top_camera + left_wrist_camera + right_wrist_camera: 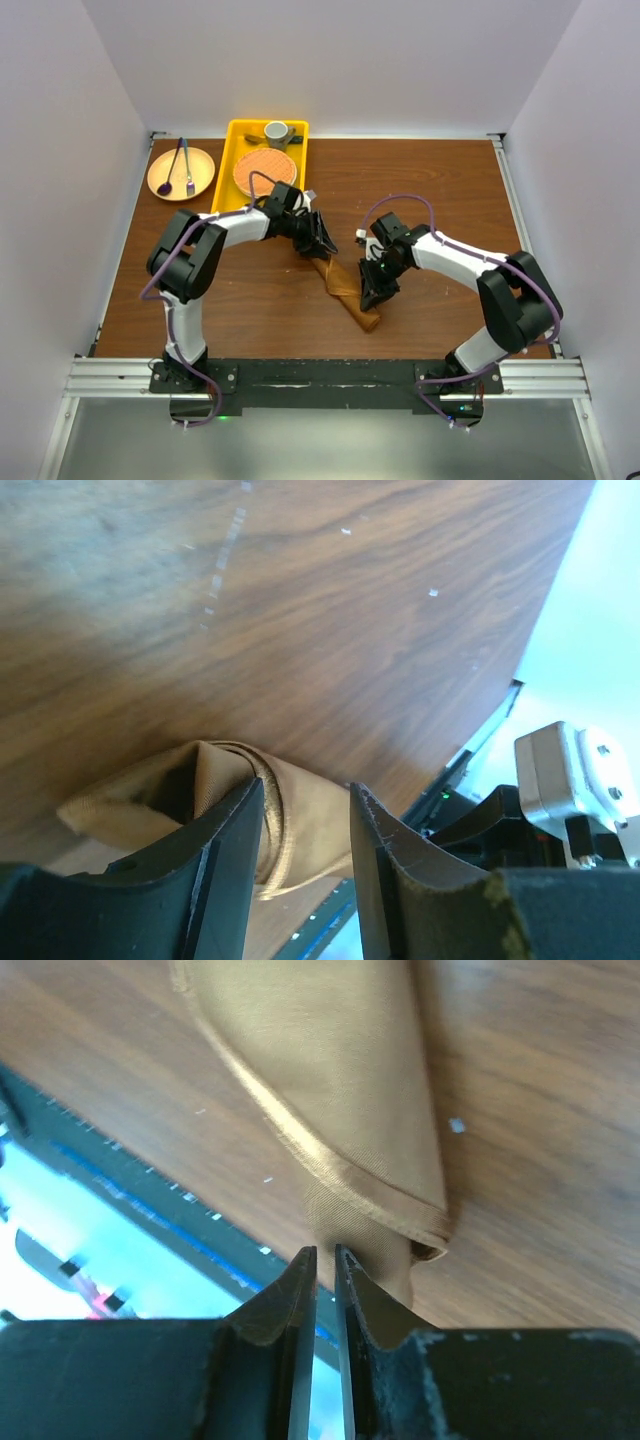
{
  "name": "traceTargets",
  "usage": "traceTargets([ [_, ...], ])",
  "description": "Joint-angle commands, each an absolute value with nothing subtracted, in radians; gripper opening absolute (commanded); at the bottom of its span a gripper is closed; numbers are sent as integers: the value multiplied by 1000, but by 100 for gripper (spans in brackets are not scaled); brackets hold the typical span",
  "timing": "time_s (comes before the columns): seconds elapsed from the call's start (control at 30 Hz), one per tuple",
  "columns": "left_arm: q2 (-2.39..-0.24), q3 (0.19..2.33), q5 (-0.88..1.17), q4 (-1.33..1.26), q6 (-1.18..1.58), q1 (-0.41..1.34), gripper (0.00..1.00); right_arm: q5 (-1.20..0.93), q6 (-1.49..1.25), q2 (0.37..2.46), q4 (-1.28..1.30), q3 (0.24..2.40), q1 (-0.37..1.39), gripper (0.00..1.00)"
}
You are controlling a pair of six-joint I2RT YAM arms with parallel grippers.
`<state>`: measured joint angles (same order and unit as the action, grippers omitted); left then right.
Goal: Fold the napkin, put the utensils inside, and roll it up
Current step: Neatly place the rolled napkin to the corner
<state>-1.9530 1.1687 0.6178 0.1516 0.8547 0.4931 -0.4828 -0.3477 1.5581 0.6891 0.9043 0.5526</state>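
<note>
The rust-brown napkin (345, 285) lies rolled into a long slanted tube on the wooden table, between both arms. My left gripper (322, 243) sits at its far upper end. In the left wrist view the roll's end (300, 810) fills the space between the half-spread fingers of the left gripper (305, 785), which grip it. My right gripper (375, 297) is at the near lower end. In the right wrist view its jaws (325, 1250) stand almost together, only a thin slit between them, with the tips against the napkin's (330, 1060) tip. The utensils on the plate are in view.
A yellow tray (232, 150) at the back holds a round orange woven mat (265, 172) and a small cup (277, 132). Left of it, a wooden plate (205, 165) carries a purple spoon (166, 183) and a dark fork (188, 170). A metal rail (320, 375) runs along the near edge.
</note>
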Motion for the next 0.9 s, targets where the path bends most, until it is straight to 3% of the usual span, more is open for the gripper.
traceTargets([
  [0.0,-1997,1252,597,153,793,477,45,-343,-388,1568,676,879,549,16],
  [0.23,-1976,1322,568,218,747,477,46,-244,-367,1543,755,923,549,17],
  [0.4,-1921,1324,583,225,755,480,46,-328,-342,1490,764,956,551,23],
  [0.53,-1856,1325,585,258,744,480,47,-351,-322,1463,784,1034,549,38],
  [0.6,-1833,1325,577,278,733,480,47,-328,-315,1489,775,1093,546,54],
  [0.77,-1721,1279,523,328,729,480,47,-394,-259,1647,723,1207,502,68],
  [0.87,-1649,1258,451,386,710,473,47,-428,-158,1762,723,1282,506,71],
])
